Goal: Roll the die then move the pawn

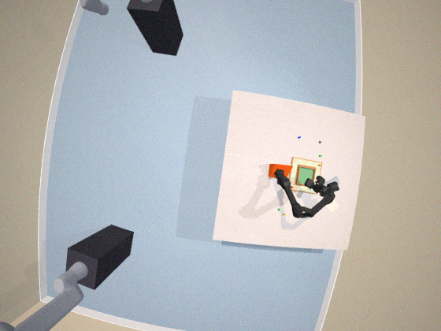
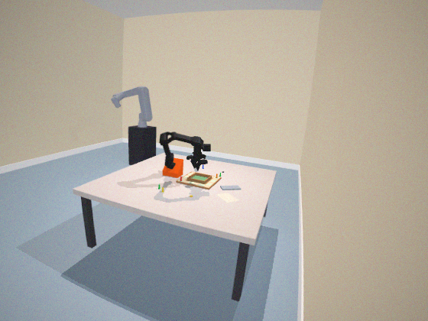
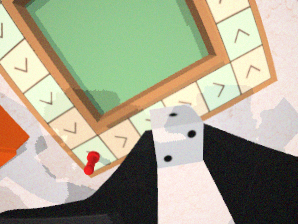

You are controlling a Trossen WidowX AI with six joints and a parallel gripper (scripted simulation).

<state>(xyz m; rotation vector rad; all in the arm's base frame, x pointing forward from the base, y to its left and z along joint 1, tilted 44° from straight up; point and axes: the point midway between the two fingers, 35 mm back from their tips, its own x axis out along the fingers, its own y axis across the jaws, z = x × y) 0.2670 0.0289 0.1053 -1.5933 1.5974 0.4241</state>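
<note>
Currently, the white die (image 3: 179, 137) is pinched between the jaws (image 2: 196, 170), held above the board (image 2: 209, 186) (image 3: 274, 78); the red pawn (image 2: 181, 179) (image 3: 91, 162) stands on a corner square.

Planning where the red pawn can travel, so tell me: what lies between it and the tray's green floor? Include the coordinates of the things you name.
In the wrist view, the tray's brown wooden rim (image 3: 162, 93) lies between the red pawn (image 3: 92, 162) and the green floor (image 3: 120, 50).

Top looks down from high up, exterior obliquely from farther off, wrist downward close-in; all share the board (image 1: 294, 173) (image 2: 208, 186) (image 3: 274, 79).
</note>
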